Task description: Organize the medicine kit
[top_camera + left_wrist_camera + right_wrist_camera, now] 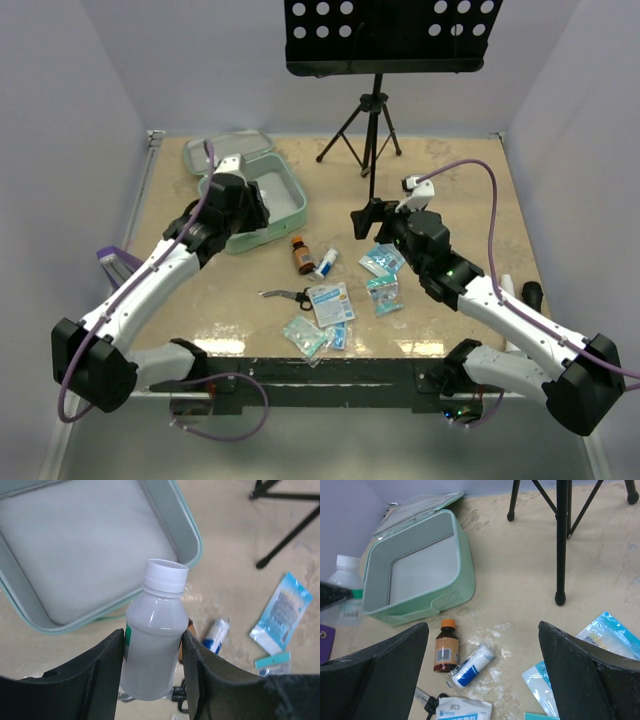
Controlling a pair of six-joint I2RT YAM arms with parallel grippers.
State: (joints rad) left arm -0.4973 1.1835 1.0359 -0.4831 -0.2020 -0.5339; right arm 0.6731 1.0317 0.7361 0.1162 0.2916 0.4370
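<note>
Left pincer is clamping a white-capped plastic bottle just beside the open medicine kit; right pincer is hovering over the desk — jaws wide apart.

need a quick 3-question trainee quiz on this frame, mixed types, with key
1. Multiple choice. The left gripper is: A) open and bare; B) shut on the white-capped bottle; C) out of view.
2. True or false: the medicine kit has its lid shut.
3. Short answer: which gripper is open with nothing between its fingers?

Key
1. B.
2. False. The lid is swung back and the greyish inside shows.
3. The right gripper.
</note>
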